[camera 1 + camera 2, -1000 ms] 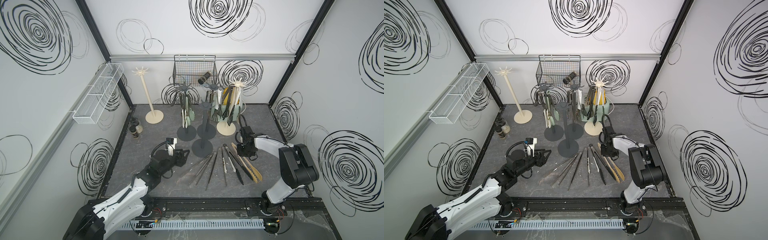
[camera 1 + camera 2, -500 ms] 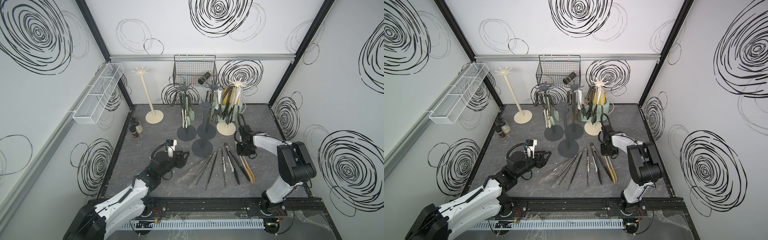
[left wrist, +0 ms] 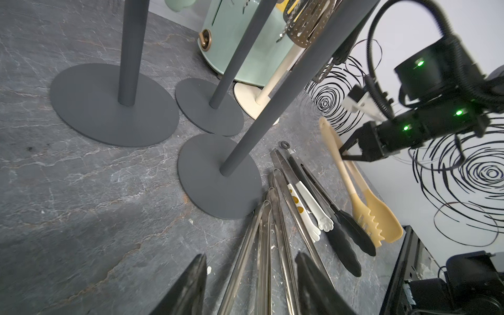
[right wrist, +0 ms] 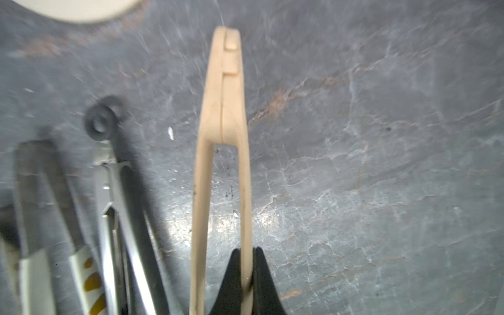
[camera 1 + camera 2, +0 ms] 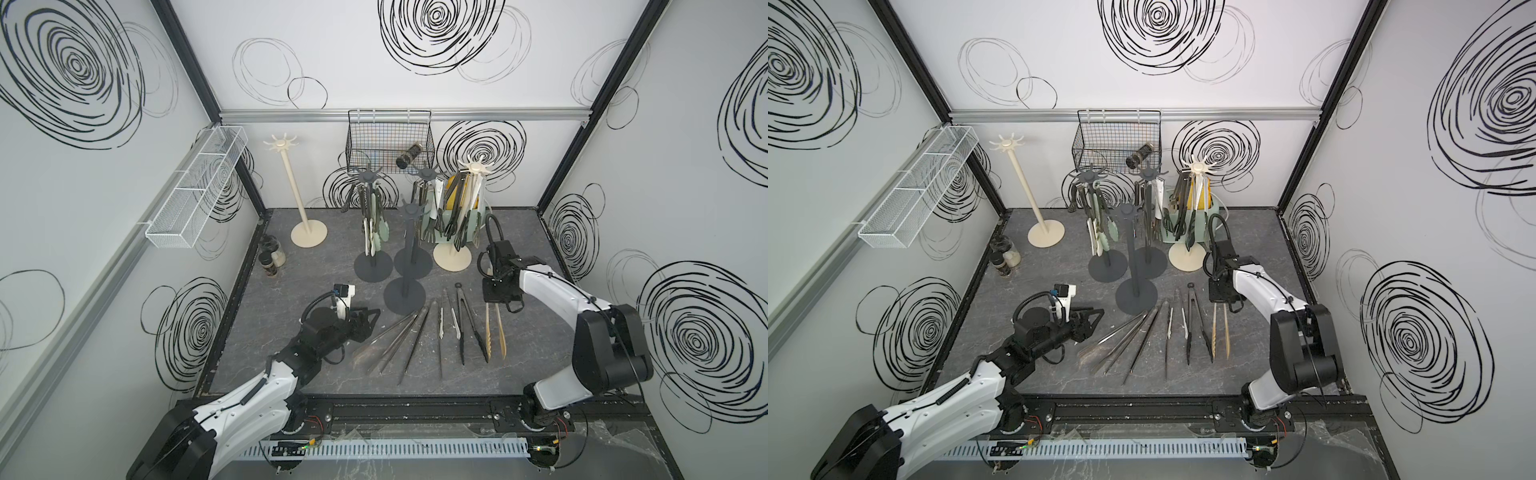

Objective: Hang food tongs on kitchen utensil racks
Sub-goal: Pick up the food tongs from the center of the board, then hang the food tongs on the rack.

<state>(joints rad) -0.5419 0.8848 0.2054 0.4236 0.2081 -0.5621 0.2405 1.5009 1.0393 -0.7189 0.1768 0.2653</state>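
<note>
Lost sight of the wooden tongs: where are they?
In both top views the wooden tongs hang just right of the loose row, off the table, beside the black tongs, one arm pinched by the right tool.

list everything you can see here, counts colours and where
racks: 5, three dark grey, two cream, back of the table; left cream and front grey bare
hung tongs: many, black, steel, pale green, on the other three racks
loose tongs: about six, steel, white, black, in a row at the front
wooden tongs: 1, beige, held up just right of that row
wire basket: 1, black, back wall, dark jar inside
mesh tray: 1, white, left wall
jars: about three, dark-lidded, table's left edge
pale green container: 1, behind the right cream rack
left gripper: black, open beside the loose tongs
right gripper: black, shut on one arm of the wooden tongs
</note>
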